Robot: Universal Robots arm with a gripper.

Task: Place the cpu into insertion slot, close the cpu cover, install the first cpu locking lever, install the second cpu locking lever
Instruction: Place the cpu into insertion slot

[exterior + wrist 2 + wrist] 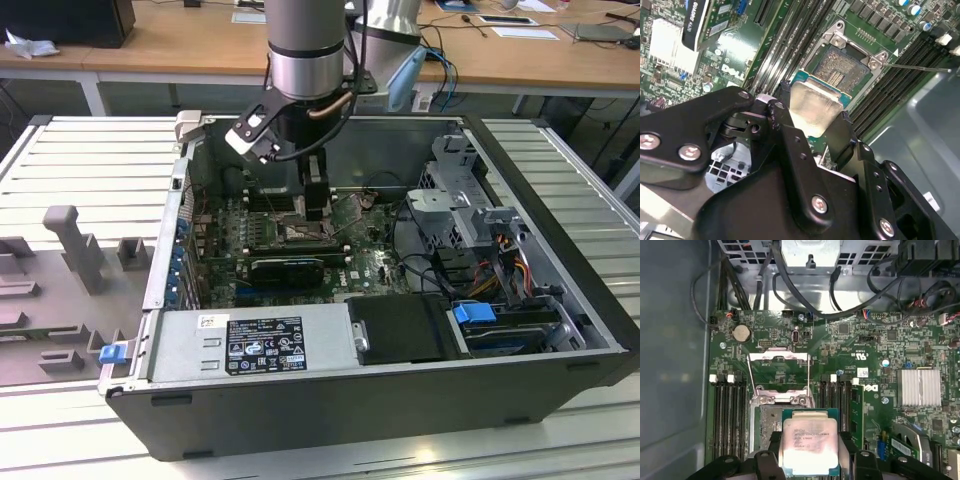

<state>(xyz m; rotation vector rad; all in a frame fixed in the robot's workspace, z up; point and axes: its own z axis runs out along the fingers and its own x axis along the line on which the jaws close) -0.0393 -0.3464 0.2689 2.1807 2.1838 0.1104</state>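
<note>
The arm [305,60] reached down into the open computer case [330,420], which lay on the ribbed metal desk [90,160] with its open side up. The jaws hung low over the green motherboard [880,355], near the middle of the case in the exterior view. The cpu [810,445] sat squarely between the jaws, silvery top facing up, level with the board. The fingers [840,135] pressed against two opposite edges of it. The jaws were therefore closed to the width of the chip and pinched it, with nothing else in their grasp. In both wrist views the cpu overlapped the nearer edge of the insertion slot [847,67]. Most of the brownish pin field was exposed beyond it, so the chip was not seated. Whether any corner touched the socket frame could not be determined. The cpu cover [779,358] stood swung open on the side of the slot away from the jaws, and green board showed through its window. A thin wire lever [920,67] ran out from one corner of the socket frame, clear of the cover. Long black memory slots [730,415] ran along both sides of the socket. A finned heat sink [918,387] stood well apart from it on the board.
</note>
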